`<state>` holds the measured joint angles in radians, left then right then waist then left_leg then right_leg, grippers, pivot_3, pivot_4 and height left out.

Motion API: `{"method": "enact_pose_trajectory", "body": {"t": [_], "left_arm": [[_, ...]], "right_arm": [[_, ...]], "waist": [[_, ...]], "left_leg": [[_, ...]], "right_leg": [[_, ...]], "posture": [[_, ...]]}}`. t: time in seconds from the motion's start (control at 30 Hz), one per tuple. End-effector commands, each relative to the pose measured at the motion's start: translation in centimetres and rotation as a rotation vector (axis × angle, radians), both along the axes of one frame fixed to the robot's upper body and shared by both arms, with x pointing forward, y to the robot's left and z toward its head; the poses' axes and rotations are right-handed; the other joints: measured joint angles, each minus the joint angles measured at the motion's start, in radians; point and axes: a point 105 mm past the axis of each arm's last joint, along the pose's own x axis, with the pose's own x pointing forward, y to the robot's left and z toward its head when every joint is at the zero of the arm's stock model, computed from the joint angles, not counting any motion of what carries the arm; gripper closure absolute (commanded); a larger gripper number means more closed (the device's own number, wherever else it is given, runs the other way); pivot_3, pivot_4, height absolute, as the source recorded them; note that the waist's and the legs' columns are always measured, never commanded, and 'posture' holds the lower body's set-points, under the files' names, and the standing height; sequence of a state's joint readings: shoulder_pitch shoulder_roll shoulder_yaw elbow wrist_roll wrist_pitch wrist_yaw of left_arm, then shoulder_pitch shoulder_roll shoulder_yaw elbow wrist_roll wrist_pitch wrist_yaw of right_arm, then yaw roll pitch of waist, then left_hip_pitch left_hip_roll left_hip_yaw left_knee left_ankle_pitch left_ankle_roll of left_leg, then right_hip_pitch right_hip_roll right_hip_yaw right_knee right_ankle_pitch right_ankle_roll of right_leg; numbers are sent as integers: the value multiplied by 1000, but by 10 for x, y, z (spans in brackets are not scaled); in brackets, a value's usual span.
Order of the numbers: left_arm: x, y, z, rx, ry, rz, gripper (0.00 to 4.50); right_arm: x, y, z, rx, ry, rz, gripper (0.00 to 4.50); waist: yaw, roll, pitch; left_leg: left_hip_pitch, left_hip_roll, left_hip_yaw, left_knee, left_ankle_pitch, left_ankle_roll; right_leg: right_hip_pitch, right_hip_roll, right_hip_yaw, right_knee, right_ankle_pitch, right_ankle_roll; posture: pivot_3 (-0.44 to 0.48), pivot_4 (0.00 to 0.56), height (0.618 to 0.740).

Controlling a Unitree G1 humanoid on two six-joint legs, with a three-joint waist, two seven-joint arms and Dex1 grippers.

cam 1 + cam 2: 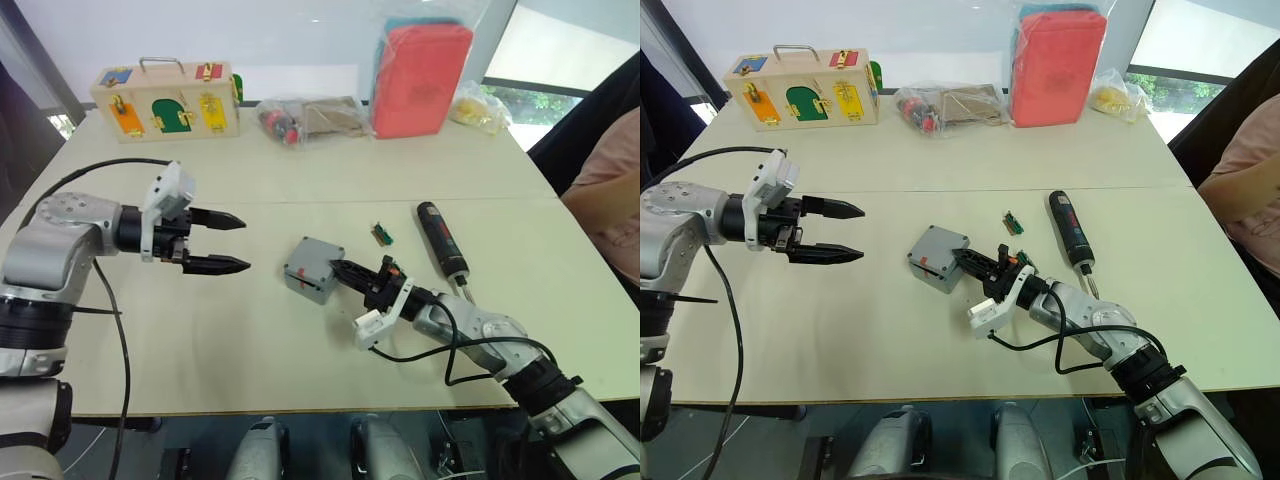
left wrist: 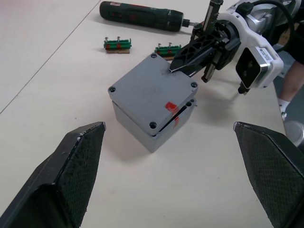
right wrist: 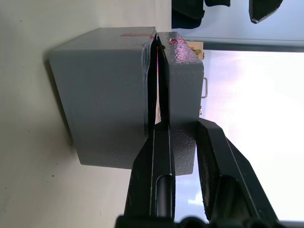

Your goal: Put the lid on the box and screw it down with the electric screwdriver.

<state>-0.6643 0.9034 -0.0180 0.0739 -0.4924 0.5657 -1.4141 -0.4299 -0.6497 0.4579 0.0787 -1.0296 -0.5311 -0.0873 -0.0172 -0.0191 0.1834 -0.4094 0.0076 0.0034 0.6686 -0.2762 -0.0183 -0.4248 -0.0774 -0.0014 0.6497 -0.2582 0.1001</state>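
The box point(image 1: 312, 270) sits near the middle of the pale table point(image 1: 300, 180), with the lid point(image 2: 152, 90) already lying on top of it, though a dark gap shows between the two along one side, so the lid is not down flush. A red spot point(image 2: 171, 107) marks the lid's edge above that gap. The right gripper point(image 1: 352, 275) is at the box's near-right corner: its two fingers are only a little apart, one slipped into the seam between lid and box and the other lying over the lid's top, so it seems to pinch the lid's edge, though I cannot tell how firmly. The left gripper point(image 1: 232, 243) hovers above the table well to the left of the box, its fingers spread wide and holding nothing, pointed toward the box. The screwdriver point(image 1: 441, 240) lies flat on the table to the right of the box, beyond the right arm, bit end toward the near edge, untouched. Two small green connectors lie between it and the box; one point(image 1: 382, 234) is plain to see just left of the screwdriver. Along the far side stand a wooden latch box point(image 1: 167, 100), a clear bag point(image 1: 310, 118) of odds and ends, and a red block point(image 1: 420, 78) in plastic wrap. A person's sleeve point(image 1: 605, 190) shows at the right edge.
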Motion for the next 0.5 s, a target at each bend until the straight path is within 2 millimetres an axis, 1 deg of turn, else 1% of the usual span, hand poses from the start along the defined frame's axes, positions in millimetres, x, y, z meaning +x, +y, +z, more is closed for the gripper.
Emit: {"method": "enact_pose_trajectory", "body": {"t": [0.03, 0.17, 0.5], "left_arm": [[-3, 0, 9, -10, -33, -2, 56], [-3, -1, 9, -9, -32, -3, 56], [-4, -2, 9, -9, -33, 0, 56]], "right_arm": [[-3, -5, -15, -49, 21, -9, 4373], [-5, -5, -17, -50, 22, -2, 4373], [-3, 0, -9, -19, 18, -1, 4373]], "waist": [[0, 0, 0], [0, 0, 0], [0, 0, 0]], "left_leg": [[0, 0, 0, 0, 0, 0], [0, 0, 0, 0, 0, 0], [0, 0, 0, 0, 0, 0]], "right_leg": [[0, 0, 0, 0, 0, 0], [0, 0, 0, 0, 0, 0], [0, 0, 0, 0, 0, 0]], "posture": [[0, 150, 730], [0, 150, 730], [0, 150, 730]]}}
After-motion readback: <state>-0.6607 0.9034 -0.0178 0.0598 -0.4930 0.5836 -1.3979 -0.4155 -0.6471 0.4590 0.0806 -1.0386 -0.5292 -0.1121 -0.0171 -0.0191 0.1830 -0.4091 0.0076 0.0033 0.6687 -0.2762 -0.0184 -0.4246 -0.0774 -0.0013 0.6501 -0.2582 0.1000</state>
